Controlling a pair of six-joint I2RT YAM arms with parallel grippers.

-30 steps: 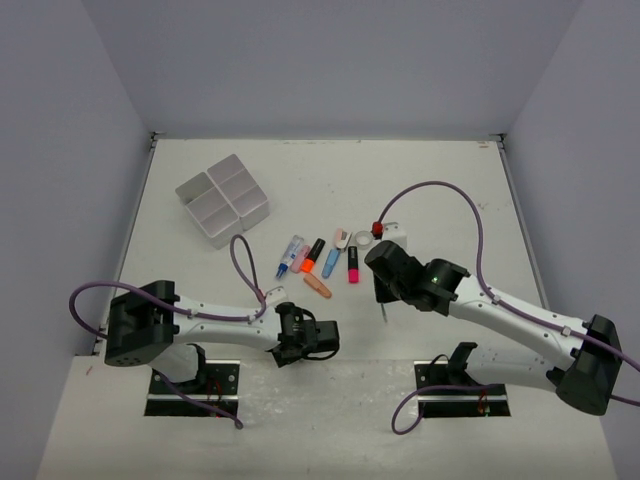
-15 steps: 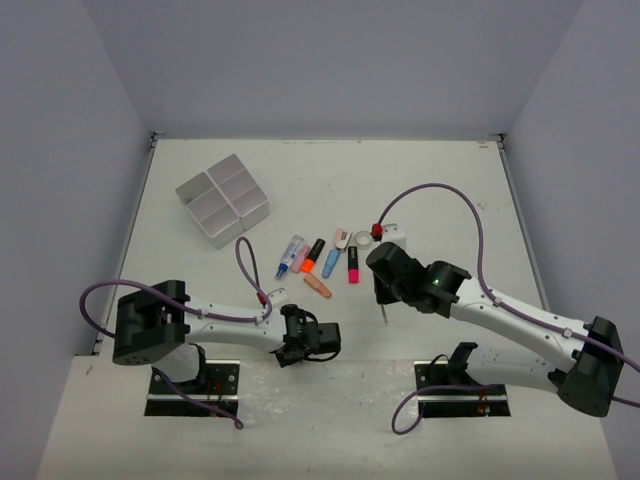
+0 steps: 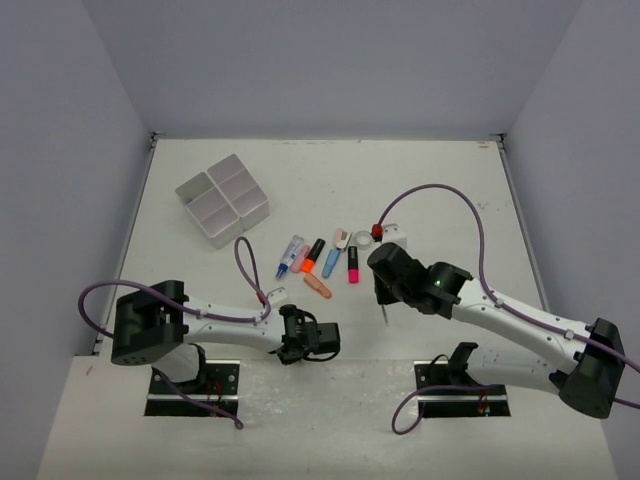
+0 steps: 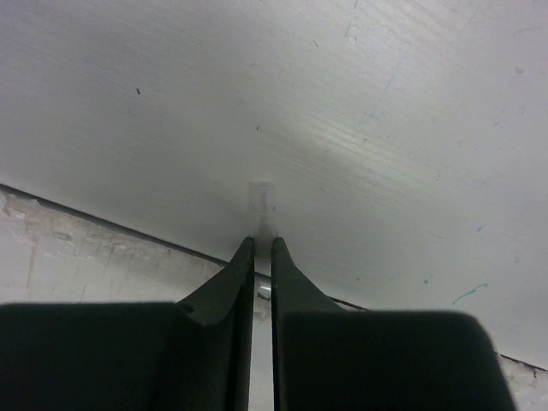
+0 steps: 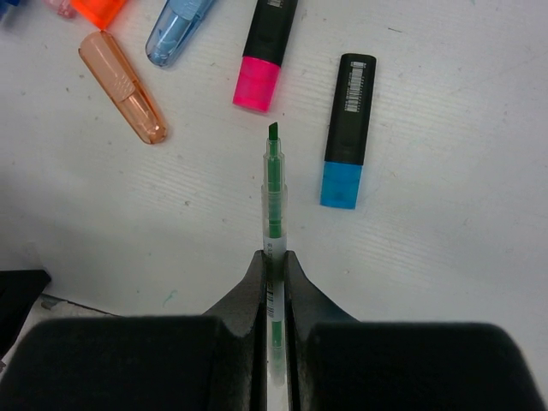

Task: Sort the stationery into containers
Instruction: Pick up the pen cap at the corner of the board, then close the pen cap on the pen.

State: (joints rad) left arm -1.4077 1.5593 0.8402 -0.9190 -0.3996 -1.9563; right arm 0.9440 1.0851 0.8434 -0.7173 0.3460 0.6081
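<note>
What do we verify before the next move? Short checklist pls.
1. Grip of right tool on green pen: ok, shut on the barrel.
2. Pen tip covered: not ok, the green tip looks bare.
3. Pen apart from pink highlighter and blue highlighter: ok, touching neither.
4. Grip of left tool on clear piece: ok, it looks pinched.
5. What that piece is: cannot tell.
6. Way to tray: ok, no arm over it, nothing visible inside.
</note>
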